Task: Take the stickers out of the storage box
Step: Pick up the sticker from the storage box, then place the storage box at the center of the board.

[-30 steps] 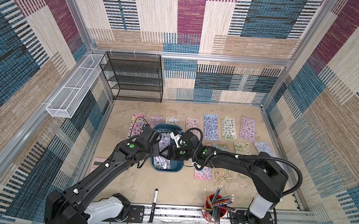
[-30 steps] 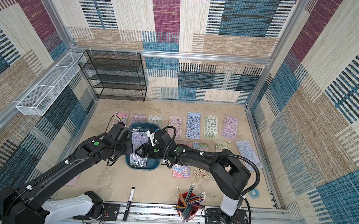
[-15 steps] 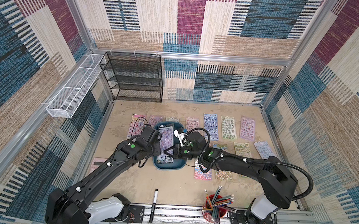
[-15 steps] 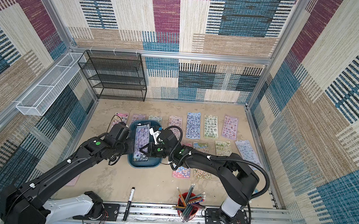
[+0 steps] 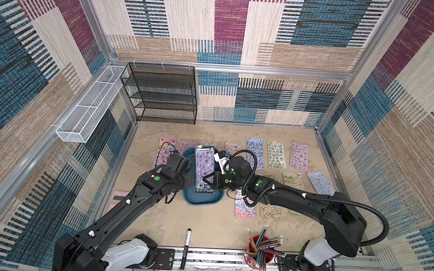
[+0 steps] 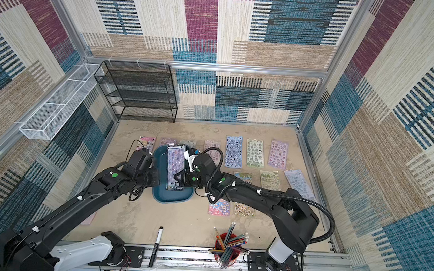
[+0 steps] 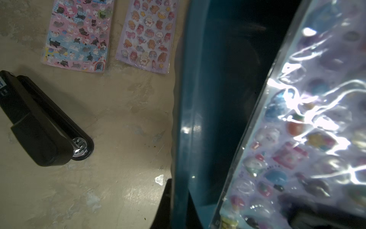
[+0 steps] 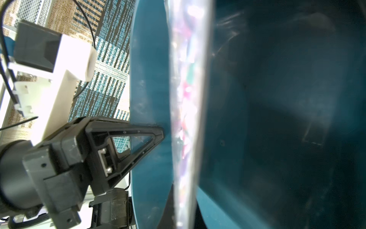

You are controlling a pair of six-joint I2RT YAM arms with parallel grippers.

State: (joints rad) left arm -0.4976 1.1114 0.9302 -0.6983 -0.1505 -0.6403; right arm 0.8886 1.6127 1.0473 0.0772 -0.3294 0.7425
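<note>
The storage box [image 5: 200, 199] is a teal tub in the middle of the table, seen in both top views [image 6: 171, 197]. My right gripper [image 5: 208, 181] is shut on the near end of a lilac sheet of stickers [image 5: 203, 165] and holds it above the box. The right wrist view shows that sheet edge-on [image 8: 186, 99] over the box's inside [image 8: 277, 99]. My left gripper [image 5: 190, 177] is shut on the box's left rim [image 7: 184, 99]. Several more stickers lie on the table around the box, among them a blue sheet [image 5: 255, 152] and a pink one [image 7: 79, 33].
A black mesh rack [image 5: 161, 92] stands at the back left, and a white wire basket [image 5: 88, 105] hangs on the left wall. A red cup of pencils [image 5: 260, 248] and a black marker [image 5: 186, 247] sit at the front edge. A black stapler [image 7: 45, 123] lies left of the box.
My right gripper has shut on the lilac sheet and lifted it from inside the box. The left gripper has stayed on the rim.
</note>
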